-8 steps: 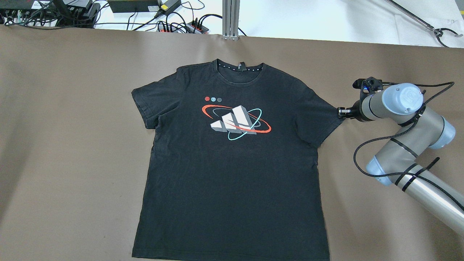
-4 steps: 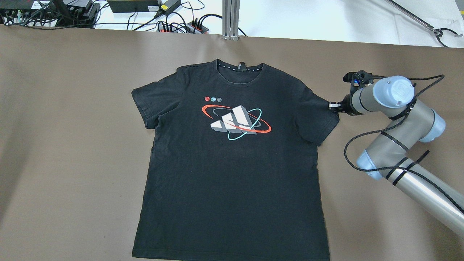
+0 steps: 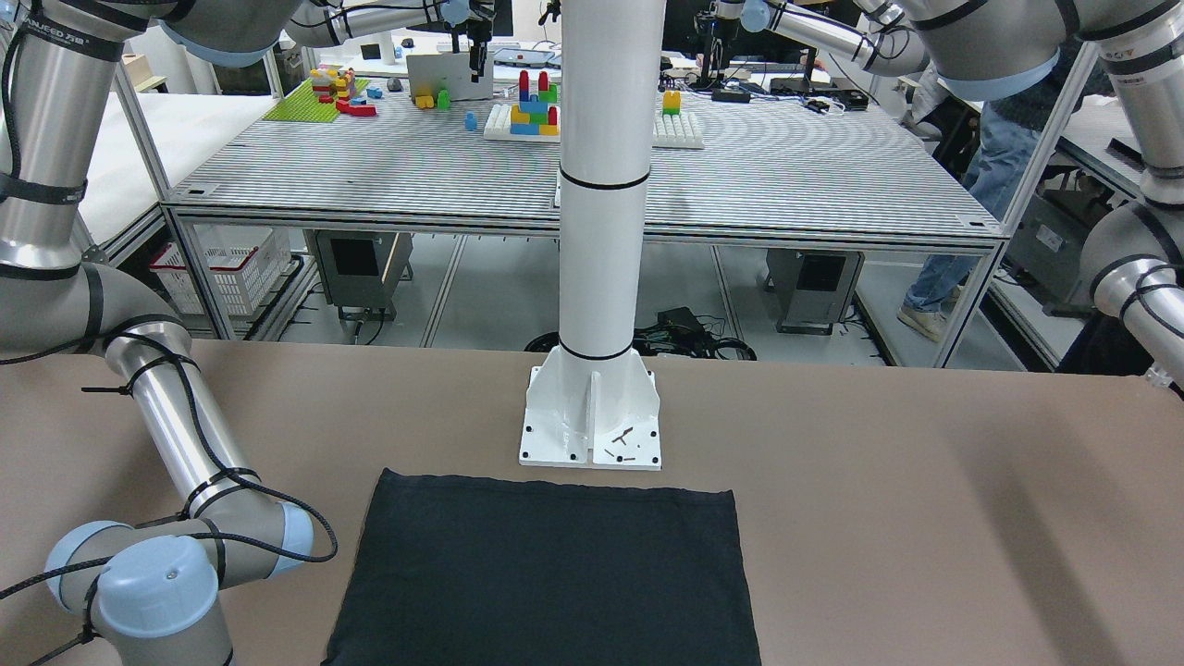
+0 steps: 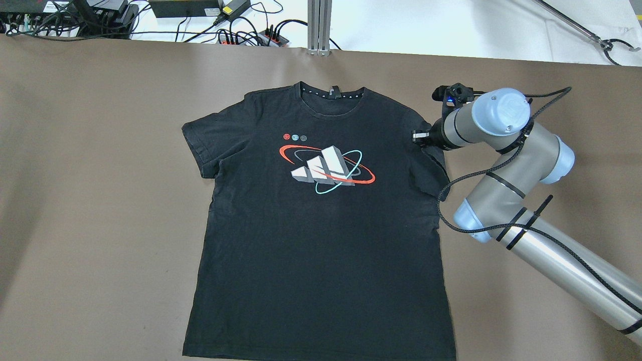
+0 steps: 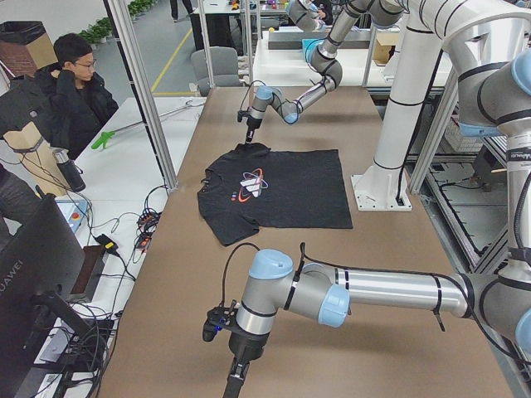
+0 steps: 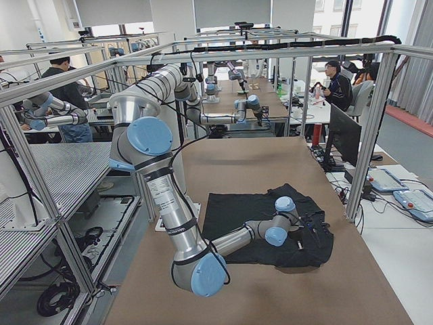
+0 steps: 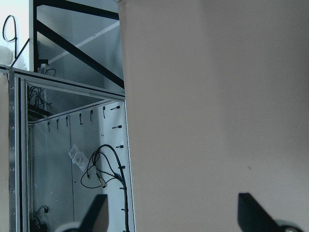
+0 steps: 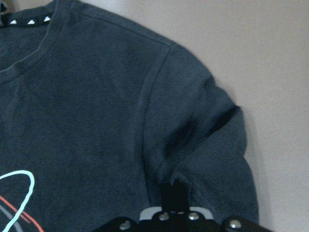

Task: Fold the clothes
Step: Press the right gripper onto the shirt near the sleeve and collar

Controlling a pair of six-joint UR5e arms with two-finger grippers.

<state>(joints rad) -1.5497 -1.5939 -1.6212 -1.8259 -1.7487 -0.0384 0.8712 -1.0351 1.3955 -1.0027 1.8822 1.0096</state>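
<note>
Here, the black fabric T-shirt (image 4: 321,240) with a red, white and teal logo lies flat in the middle of the brown table (image 4: 100,200), collar toward the far edge. The right gripper (image 4: 417,136) appears pinched closed on the sleeve (image 8: 212,145), which is bunched inward. The left gripper (image 7: 171,217) hangs spread wide and empty at the table's left end.

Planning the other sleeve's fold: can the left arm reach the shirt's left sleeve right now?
Probably yes: the left gripper hangs open over bare table, nothing lies between it and the T-shirt's left sleeve, flat on that side.
</note>
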